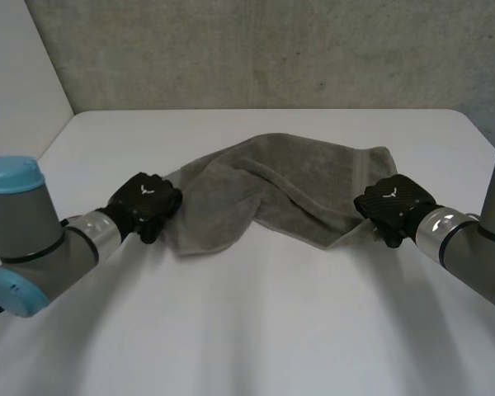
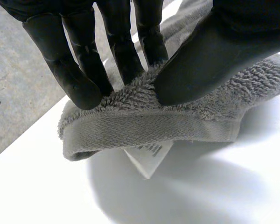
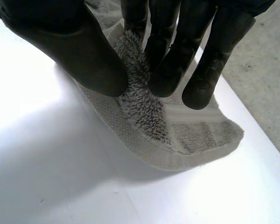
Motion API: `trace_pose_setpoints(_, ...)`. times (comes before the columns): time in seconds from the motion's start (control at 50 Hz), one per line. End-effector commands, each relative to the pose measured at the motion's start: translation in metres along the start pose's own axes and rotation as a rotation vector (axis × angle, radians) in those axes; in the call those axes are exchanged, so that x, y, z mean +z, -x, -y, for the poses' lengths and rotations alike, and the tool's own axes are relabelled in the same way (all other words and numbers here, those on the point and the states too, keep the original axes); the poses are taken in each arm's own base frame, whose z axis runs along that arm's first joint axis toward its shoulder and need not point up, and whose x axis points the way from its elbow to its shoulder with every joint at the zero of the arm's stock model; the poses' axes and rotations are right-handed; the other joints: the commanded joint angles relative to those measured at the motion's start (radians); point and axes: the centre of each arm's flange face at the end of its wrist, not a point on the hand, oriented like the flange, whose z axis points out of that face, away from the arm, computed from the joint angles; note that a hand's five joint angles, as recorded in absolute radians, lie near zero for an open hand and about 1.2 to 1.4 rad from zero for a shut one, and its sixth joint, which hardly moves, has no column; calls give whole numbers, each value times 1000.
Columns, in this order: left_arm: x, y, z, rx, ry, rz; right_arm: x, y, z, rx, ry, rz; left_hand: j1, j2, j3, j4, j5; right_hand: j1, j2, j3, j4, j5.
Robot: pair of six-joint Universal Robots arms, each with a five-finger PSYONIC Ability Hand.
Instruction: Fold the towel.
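Two hands are working the towel [image 1: 272,186] as I'm watching. My left hand [image 1: 144,202] is clamping one end's hemmed edge between thumb and fingers [image 2: 84,70], with a white label [image 2: 149,156] hanging just under its fingertips. My right hand [image 1: 393,205] is pinching a ridge of pile at the opposite end. Between them and beyond, the towel is lying rumpled on the white table [image 1: 247,330], reaching toward the grey wall [image 1: 272,49].

Head view: even, diffuse light from above; white matte table [image 1: 247,330] bright, no hard glare. Thin soft shadow under grey terry-cloth towel [image 1: 272,186] along edge at 6 o'clock. Wrist views: table near washed-out white, broad soft-edged shadow beneath lifted towel corners.
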Motion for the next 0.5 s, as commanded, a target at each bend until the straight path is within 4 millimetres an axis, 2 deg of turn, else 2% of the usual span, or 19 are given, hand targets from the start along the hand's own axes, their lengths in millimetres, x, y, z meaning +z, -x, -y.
trace_pose_setpoints(0.02, -13, 18, -1, -8, 10, 52, -11, -9, 2, 13, -35, -65, -150, -221, -206, -184, -384, 70, 91, 58, 60, 65)
trace_pose_setpoints(0.04, -13, 18, -2, -12, 14, 54, -13, -11, 3, 27, -43, -79, -150, -221, -206, -184, -384, 70, 91, 58, 60, 65)
trace_pose_setpoints(0.06, -14, 17, -3, -14, 17, 51, -13, -11, 1, 46, -45, -81, -292, -363, -348, -326, -526, 70, 91, 58, 60, 65)
trace_pose_setpoints(0.08, -14, 17, -3, -14, 17, 51, -13, -11, 1, 46, -45, -81, -294, -364, -350, -327, -527, 70, 91, 58, 60, 65)
trace_pose_setpoints(0.1, -15, 13, -3, -16, 20, 42, -12, -10, 0, 67, -44, -80, -654, -724, -710, -688, -888, 70, 91, 58, 60, 65)
trace_pose_setpoints(0.12, -17, 7, -5, -17, 27, 32, -12, -9, -2, 89, -44, -78, -870, -940, -926, -904, -1103, 70, 91, 58, 60, 65)
trace_pose_setpoints(0.14, -17, 7, -5, -17, 27, 31, -12, -9, -2, 89, -44, -78, -872, -942, -928, -906, -1106, 70, 91, 58, 60, 65)
trace_pose_setpoints(0.18, -18, -1, -8, -12, 26, 18, -11, -8, -4, 126, -48, -79, -1042, -1112, -1098, -1075, -1275, 70, 91, 58, 60, 65)
trace_pose_setpoints(0.2, -18, -1, -8, -12, 26, 18, -11, -8, -4, 127, -48, -79, -1043, -1113, -1098, -1076, -1276, 70, 91, 58, 60, 65)
trace_pose_setpoints(0.24, -21, -17, -8, 6, 14, -13, -11, -8, -4, 131, -47, -80, -1046, -1116, -1101, -1079, -1279, 70, 91, 58, 60, 65)
trace_pose_setpoints(0.34, -27, -34, -10, 37, -8, -33, -11, -7, -5, 134, -46, -77, -1046, -1116, -1101, -1079, -1279, 70, 91, 58, 60, 65)
trace_pose_setpoints(0.5, -35, -39, -7, 126, -35, -11, -11, -4, -6, 131, -46, -72, -1037, -1107, -1093, -1070, -1270, 70, 91, 58, 60, 65)
